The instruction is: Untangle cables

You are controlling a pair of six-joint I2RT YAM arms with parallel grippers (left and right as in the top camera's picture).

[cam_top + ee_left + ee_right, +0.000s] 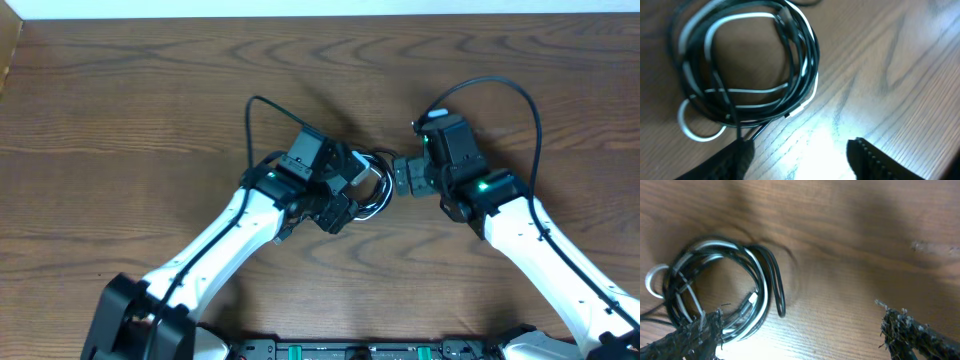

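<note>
Overhead: cables [386, 190] coiled mid-table [150, 100], black strands plus one white, between my two grippers. Left gripper [800, 160]: jaws apart, bare wood between, one finger at coil's edge. Right gripper [800, 330]: jaws wide apart, one finger overlapping coil; can't tell contact.

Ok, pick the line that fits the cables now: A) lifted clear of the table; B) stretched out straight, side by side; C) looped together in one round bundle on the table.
C: the black and white cables form one ring-shaped bundle lying on the wooden table.
</note>
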